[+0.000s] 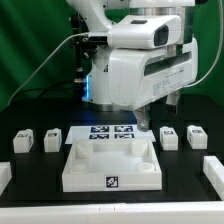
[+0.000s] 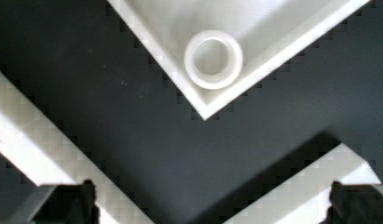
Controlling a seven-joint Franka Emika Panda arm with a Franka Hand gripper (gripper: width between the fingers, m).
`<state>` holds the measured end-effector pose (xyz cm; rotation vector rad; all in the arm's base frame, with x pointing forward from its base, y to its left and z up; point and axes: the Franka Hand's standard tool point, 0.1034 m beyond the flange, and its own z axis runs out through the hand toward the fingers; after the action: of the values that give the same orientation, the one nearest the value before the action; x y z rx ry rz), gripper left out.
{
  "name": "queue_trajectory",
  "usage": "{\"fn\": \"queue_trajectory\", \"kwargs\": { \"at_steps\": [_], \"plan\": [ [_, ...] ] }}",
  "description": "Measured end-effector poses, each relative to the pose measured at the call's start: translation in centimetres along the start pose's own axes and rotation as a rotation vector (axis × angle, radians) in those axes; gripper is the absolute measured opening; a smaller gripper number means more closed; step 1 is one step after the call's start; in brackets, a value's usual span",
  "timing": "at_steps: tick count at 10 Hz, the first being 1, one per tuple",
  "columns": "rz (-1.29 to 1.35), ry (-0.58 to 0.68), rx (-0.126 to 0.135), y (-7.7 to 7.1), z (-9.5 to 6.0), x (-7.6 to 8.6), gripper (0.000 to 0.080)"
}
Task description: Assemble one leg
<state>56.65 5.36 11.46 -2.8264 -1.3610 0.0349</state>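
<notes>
Four small white legs with tags stand on the black table in the exterior view: two at the left (image 1: pixel 22 141) (image 1: pixel 52 139) and two at the right (image 1: pixel 169 136) (image 1: pixel 195 134). My gripper (image 1: pixel 145 122) hangs well above the table near the front right corner of the large white tray-like piece (image 1: pixel 110 165). In the wrist view the gripper (image 2: pixel 209 210) is open and empty, with its dark fingertips (image 2: pixel 63 205) wide apart. A corner of the tray-like piece with a round hole (image 2: pixel 213 58) lies ahead of it. No leg shows in the wrist view.
White bars lie at the table's left edge (image 1: pixel 5 180) and right edge (image 1: pixel 212 168). Cables and a stand are behind the arm. Blurred white bands (image 2: pixel 46 140) cross the wrist view diagonally.
</notes>
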Motion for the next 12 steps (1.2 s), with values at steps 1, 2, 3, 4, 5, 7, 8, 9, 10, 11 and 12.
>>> {"fn": "queue_trajectory", "kwargs": {
  "at_steps": [1,2,3,4,5,7,8,9,10,11,12],
  "plan": [
    [0.000,0.000,0.000,0.0,0.0,0.0,0.0650],
    [0.000,0.000,0.000,0.0,0.0,0.0,0.0650],
    [-0.010,0.000,0.000,0.0,0.0,0.0,0.0650],
    [-0.037,0.000,0.000,-0.1,0.1,0.0,0.0650],
    [-0.064,0.000,0.000,-0.7,0.4,-0.1,0.0650],
    [-0.268,-0.015,0.004,-2.6,1.2,-1.2,0.0650],
    [-0.438,-0.015,-0.024,-3.1,1.5,-1.7,0.0650],
    [-0.581,-0.010,-0.060,-3.5,1.6,-1.9,0.0650],
    [-0.685,-0.002,-0.097,-3.6,1.6,-1.9,0.0650],
    [-0.737,-0.008,-0.091,-3.5,1.7,-2.1,0.0650],
    [-0.722,-0.008,-0.091,-3.5,1.7,-2.1,0.0650]
  ]
}}
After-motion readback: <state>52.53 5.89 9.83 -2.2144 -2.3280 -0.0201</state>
